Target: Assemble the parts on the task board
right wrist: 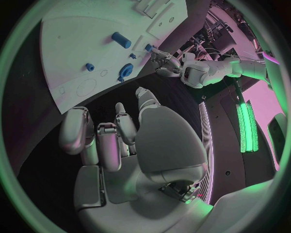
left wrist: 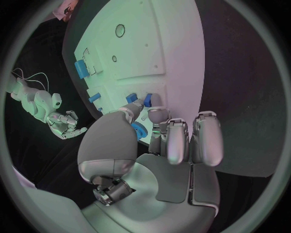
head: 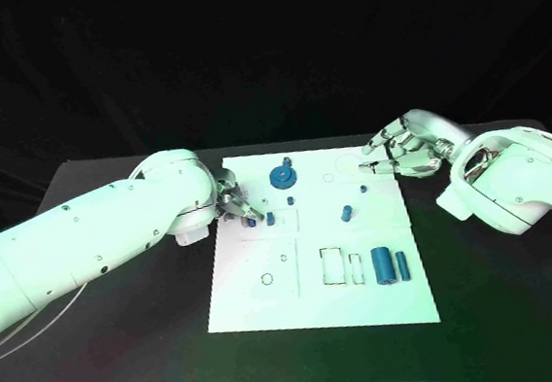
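Note:
The white task board (head: 257, 297) lies mid-table. My left hand (head: 237, 203) is low over its far left part, thumb and one finger (left wrist: 155, 104) reaching down at two small blue parts (head: 250, 221) (left wrist: 147, 99); whether it grips one I cannot make out. Just beyond the hand stands a blue gear-like part (head: 281, 176) (left wrist: 139, 130). A small blue piece (head: 345, 210) lies near the board's middle, and two blue cylinders (head: 381, 266) lie at its near right. My right hand (head: 398, 154) hovers at the board's far right edge, fingers loosely bent and holding nothing.
Outlined slots and small holes (head: 333, 263) mark the board's near half. Black table (head: 133, 361) surrounds the board on all sides. In the right wrist view the gear-like part (right wrist: 126, 70) and my left hand (right wrist: 160, 60) sit across the board (right wrist: 67, 43).

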You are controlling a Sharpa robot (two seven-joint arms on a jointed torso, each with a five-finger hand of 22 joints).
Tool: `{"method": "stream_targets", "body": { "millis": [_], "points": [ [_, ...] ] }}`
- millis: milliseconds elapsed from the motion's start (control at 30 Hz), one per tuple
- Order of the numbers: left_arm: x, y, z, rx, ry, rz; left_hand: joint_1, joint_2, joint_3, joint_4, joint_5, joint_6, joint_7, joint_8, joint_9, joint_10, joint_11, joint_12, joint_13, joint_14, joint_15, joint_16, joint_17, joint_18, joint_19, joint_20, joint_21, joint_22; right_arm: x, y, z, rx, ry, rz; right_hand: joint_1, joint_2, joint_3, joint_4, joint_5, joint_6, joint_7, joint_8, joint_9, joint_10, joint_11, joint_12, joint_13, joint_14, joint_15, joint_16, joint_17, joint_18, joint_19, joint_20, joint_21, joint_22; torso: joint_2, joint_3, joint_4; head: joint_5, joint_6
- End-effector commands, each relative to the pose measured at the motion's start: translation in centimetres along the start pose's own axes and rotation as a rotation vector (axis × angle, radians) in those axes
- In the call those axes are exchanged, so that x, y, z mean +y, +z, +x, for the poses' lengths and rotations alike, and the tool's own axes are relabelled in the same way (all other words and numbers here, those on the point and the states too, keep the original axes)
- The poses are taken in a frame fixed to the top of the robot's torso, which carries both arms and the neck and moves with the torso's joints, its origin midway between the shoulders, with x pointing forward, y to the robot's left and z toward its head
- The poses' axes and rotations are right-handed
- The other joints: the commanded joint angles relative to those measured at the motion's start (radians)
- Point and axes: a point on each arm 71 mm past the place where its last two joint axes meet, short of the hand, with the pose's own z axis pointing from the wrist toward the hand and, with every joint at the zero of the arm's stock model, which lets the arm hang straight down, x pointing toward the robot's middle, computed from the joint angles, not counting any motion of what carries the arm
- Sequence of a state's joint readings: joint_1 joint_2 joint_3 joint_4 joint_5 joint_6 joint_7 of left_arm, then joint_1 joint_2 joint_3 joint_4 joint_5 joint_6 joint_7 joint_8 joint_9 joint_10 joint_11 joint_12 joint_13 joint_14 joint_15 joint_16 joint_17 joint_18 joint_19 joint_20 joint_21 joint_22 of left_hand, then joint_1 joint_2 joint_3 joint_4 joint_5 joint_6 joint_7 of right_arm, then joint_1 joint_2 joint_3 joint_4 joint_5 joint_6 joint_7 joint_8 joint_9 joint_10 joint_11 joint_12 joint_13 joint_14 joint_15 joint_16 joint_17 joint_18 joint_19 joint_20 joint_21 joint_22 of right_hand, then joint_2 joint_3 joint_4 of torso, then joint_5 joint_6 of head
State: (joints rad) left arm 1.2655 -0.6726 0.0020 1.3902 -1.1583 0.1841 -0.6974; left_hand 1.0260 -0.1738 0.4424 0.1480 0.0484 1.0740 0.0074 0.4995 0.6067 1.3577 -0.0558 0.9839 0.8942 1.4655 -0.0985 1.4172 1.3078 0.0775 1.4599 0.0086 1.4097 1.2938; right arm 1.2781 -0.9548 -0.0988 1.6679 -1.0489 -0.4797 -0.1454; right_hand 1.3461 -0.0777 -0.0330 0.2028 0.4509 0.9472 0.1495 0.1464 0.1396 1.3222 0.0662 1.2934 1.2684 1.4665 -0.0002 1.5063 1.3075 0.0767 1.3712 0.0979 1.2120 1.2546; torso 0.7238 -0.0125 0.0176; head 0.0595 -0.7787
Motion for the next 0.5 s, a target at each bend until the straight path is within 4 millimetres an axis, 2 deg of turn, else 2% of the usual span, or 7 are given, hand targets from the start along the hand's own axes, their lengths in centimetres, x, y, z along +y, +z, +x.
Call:
{"method": "stream_targets", "body": {
  "millis": [33, 500],
  "points": [
    [0.08, -0.02, 0.03, 0.004, -0.003, -0.002, -0.005, 0.007, -0.029, 0.012, 0.003, 0.002, 0.007, -0.001, 0.001, -0.005, 0.003, 0.007, 0.002, 0.066, -0.008, 0.000, 0.126, -0.018, 0.004, -0.005, 0.003, -0.001, 0.09, -0.03, 0.04, 0.001, -0.003, -0.010, -0.006, 0.000, 0.000, 0.007, 0.003, 0.001, -0.001, 0.006, -0.001, -0.005, -0.001, -0.006, 0.000, 0.070, -0.009, -0.006, 0.124, 0.013, -0.007, -0.001, -0.007, -0.002, 0.000, -0.0004, -0.0006, -0.001, 0.002],
    [0.10, -0.88, -0.81, -0.066, -0.074, 0.046, 0.008, 0.028, -0.155, 0.077, 0.003, -0.007, 0.011, -0.008, 0.003, -0.020, 0.007, -0.003, -0.011, 0.066, -0.006, -0.001, 0.126, -0.016, 0.000, -0.004, -0.003, -0.008, 0.01, 0.01, -0.03, -0.004, -0.003, -0.011, -0.007, -0.001, -0.002, 0.009, 0.003, -0.002, 0.000, 0.006, -0.002, -0.012, -0.001, -0.012, -0.007, 0.066, -0.008, -0.013, 0.111, 0.016, -0.015, -0.001, -0.023, -0.015, -0.001, -0.0002, -0.0005, -0.003, 0.007]
  ]
}}
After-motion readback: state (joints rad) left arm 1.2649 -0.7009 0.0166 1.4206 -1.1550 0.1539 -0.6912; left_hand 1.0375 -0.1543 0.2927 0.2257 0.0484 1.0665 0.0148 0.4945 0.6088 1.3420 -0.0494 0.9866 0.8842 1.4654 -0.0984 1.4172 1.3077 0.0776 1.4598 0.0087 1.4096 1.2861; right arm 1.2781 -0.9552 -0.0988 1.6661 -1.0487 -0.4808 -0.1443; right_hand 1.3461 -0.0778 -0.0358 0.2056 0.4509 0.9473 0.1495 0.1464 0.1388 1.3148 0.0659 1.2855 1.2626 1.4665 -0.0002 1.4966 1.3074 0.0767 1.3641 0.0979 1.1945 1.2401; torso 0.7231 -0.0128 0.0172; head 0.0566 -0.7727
